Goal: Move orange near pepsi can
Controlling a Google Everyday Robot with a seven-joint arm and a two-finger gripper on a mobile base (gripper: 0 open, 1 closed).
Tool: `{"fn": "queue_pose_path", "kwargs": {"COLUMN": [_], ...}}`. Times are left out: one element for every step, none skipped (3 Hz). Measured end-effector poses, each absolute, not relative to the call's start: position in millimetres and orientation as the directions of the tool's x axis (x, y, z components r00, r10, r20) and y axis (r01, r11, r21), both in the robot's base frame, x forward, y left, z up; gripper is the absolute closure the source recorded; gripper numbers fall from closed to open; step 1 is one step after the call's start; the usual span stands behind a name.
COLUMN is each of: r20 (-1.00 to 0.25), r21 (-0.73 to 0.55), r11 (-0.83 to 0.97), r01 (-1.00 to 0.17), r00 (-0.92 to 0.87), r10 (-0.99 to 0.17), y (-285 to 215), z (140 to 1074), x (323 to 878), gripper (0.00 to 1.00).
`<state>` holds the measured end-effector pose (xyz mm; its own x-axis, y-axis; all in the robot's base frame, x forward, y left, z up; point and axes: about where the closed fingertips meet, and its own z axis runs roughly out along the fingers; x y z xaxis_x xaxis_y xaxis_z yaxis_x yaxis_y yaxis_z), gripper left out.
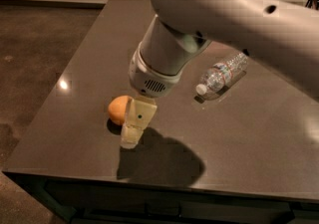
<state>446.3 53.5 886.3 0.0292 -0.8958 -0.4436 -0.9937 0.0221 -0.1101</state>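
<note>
The orange point(117, 109) is a round matte fruit lying on the dark table point(75, 133) left of centre. My gripper point(130, 133) hangs from the big white arm and points down at the table. It sits right against the orange's right side and partly covers it. I cannot tell whether it touches the fruit. The pepsi can is hidden behind the arm.
A clear plastic water bottle point(222, 74) with a white cap lies on its side right of the arm. The table's front edge point(149, 180) runs just below the gripper's shadow, the left edge slants past the orange, and bare floor point(35, 58) lies to the left.
</note>
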Motion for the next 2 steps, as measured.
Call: {"fn": "queue_pose_path", "kwargs": {"r20": [-0.447,-0.434], "r21": [-0.107,-0.120], "r11": [0.001,-0.024], "r01": [-0.994,-0.992], "r00": [0.047,0.074], "r10": [-0.894,-0.898], "y": [75.4,92.4], "z": [872.6,859.8], "x": [447.8,450.0], "gripper": [0.00,0.00]}}
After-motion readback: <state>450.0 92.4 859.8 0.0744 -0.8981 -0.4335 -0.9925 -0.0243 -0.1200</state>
